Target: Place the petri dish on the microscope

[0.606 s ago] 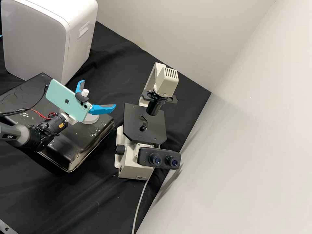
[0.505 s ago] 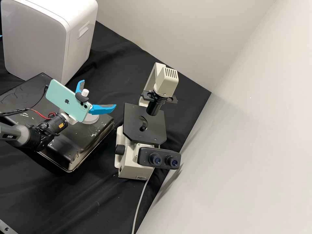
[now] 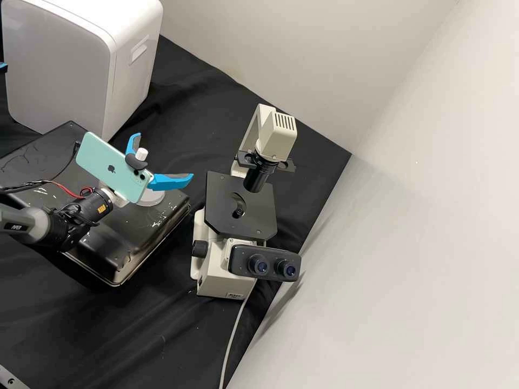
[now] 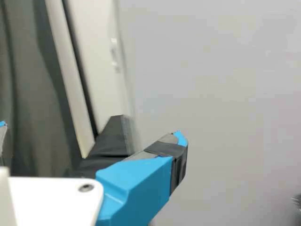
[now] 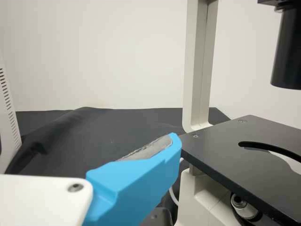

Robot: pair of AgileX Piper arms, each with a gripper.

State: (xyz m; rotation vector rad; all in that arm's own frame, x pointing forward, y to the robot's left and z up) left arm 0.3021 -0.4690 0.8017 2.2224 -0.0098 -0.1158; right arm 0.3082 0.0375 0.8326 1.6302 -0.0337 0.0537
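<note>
The beige microscope (image 3: 238,254) stands mid-bench with a black stage (image 3: 221,208) under its dark lens tube (image 3: 258,174). Left of it, a pale round disc, apparently the petri dish (image 3: 153,199), lies on a black box (image 3: 116,237). My right gripper (image 3: 165,155) hangs by the disc, open, with both blue fingers pointing away from it. In the right wrist view one of the fingers (image 5: 141,174) points at the stage (image 5: 244,150) close ahead. My left gripper (image 4: 91,132) is open and holds nothing. A blue fingertip (image 3: 2,65) shows at the bench's far left edge.
A large white appliance (image 3: 75,59) stands at the back left, behind the black box. A mint phone (image 3: 111,166) is mounted on the right arm's wrist. A grey cable (image 3: 232,335) runs from the microscope to the front. A pale wall (image 3: 411,243) closes the right side.
The blue fingertip at the far left edge of the high view has moved slightly towards the front. The right arm and the disc have not moved.
</note>
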